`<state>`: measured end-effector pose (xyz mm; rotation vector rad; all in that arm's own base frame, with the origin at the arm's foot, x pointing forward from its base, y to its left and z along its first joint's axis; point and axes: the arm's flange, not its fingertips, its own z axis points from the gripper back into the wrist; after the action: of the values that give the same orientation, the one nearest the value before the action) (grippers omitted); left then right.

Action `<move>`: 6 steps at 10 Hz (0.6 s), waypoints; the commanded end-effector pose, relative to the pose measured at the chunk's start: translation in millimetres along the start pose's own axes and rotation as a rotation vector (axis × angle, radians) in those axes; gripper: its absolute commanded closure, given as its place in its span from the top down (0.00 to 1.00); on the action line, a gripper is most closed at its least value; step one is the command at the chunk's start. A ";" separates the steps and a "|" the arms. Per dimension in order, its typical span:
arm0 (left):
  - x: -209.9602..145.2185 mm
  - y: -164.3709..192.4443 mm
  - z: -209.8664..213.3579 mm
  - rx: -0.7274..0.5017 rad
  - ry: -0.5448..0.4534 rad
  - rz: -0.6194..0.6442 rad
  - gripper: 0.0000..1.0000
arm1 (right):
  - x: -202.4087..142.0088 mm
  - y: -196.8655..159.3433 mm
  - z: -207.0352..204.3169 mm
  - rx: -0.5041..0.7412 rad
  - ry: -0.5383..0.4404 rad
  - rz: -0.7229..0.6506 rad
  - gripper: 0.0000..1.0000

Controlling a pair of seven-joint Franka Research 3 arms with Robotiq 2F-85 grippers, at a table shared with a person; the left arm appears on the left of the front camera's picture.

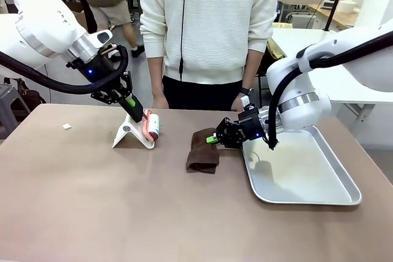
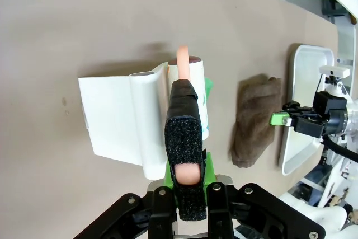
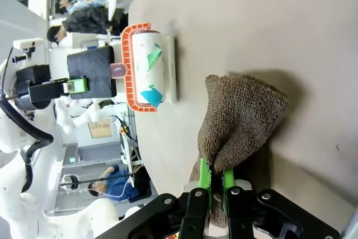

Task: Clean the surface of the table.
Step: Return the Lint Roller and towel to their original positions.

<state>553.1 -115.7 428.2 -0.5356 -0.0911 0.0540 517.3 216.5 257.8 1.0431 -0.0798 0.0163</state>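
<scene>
The brownish table (image 1: pixel 92 207) carries a lint roller (image 1: pixel 151 126) with an orange frame, lying against a white stand (image 1: pixel 128 134). My left gripper (image 1: pixel 131 103) is shut on the roller's handle, which is wrapped in black hook tape. From the left wrist, the pink handle end (image 2: pixel 186 173) sits between the green pads. A brown cloth (image 1: pixel 203 150) lies crumpled at the table's middle. My right gripper (image 1: pixel 215 138) is shut on its right edge. The right wrist view shows the cloth (image 3: pixel 240 118) pinched in my right gripper (image 3: pixel 212 183), with the roller (image 3: pixel 147 71) beyond it.
A shiny metal tray (image 1: pixel 331 196) lies at the right, under my right arm. A small white scrap (image 1: pixel 66 126) lies far left on the table. A person in a white sweater (image 1: pixel 212 23) stands at the far edge, hands near the table.
</scene>
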 end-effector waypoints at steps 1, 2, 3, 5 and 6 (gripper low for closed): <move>-9.6 4.0 7.0 0.034 0.012 0.052 0.20 | 8.8 0.0 -4.6 -0.018 0.014 -0.025 0.09; -10.9 6.4 6.1 0.036 0.016 0.058 0.20 | 9.5 -0.5 -4.6 -0.019 0.015 -0.027 0.09; -11.3 8.4 4.9 0.033 0.017 0.063 0.20 | 10.1 -0.4 -4.5 -0.022 0.013 -0.028 0.09; -9.4 10.8 1.8 0.036 0.022 0.078 0.20 | 10.3 -1.0 -4.7 -0.027 0.014 -0.032 0.09; -8.2 11.1 1.4 0.042 0.017 0.083 0.20 | 10.5 -2.5 -5.0 -0.024 0.015 -0.034 0.09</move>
<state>548.4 -112.0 424.2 -0.5344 -0.0711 0.1009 520.7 218.4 255.2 1.0400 -0.0601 0.0002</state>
